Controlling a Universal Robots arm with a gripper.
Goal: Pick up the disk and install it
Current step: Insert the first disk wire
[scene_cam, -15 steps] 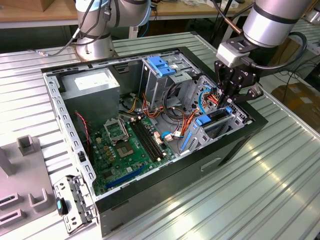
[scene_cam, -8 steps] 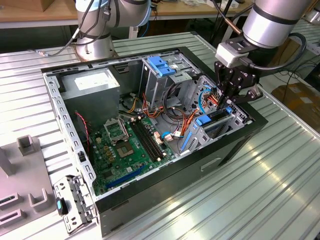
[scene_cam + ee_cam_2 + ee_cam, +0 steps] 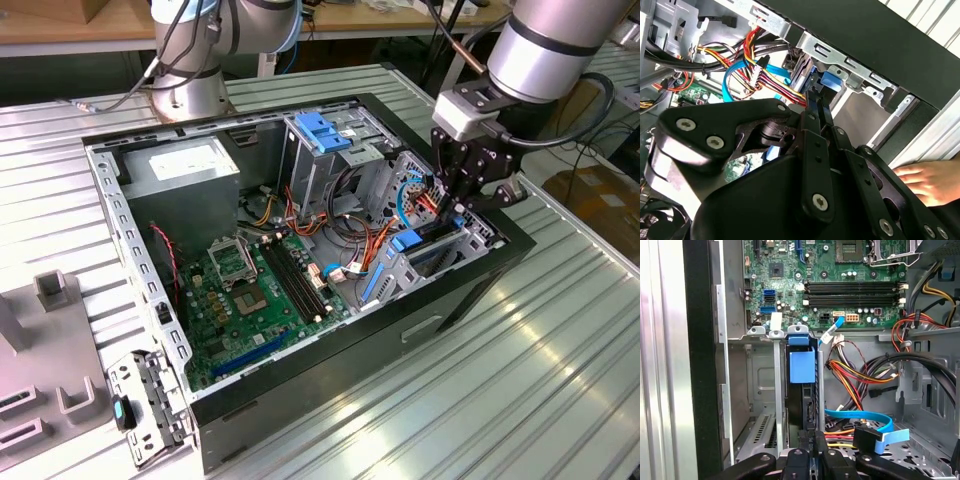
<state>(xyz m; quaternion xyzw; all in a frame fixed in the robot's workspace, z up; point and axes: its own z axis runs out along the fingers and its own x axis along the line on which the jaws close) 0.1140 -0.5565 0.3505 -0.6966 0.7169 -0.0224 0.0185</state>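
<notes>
The disk (image 3: 802, 371) stands on edge in a slot of the metal drive bay (image 3: 756, 390) at the computer case's front corner, its blue carrier tab toward the motherboard. My gripper (image 3: 812, 444) is shut on the disk's near edge, its black fingers (image 3: 806, 440) pressed together around it. In the exterior view the gripper (image 3: 455, 205) reaches down into the case on the exterior view's right, just above the disk (image 3: 410, 241). In the second wrist view the gripper (image 3: 816, 102) points at the blue tab of the disk (image 3: 833, 80), and its black linkage hides most of the drive.
Red, yellow and blue cables (image 3: 860, 375) hang beside the bay. The motherboard (image 3: 250, 285), grey power supply (image 3: 185, 170) and a tall cage with a blue handle (image 3: 322, 130) share the case. A person's hand (image 3: 920, 182) rests on the table outside. A grey fixture (image 3: 50, 350) sits on the exterior view's left.
</notes>
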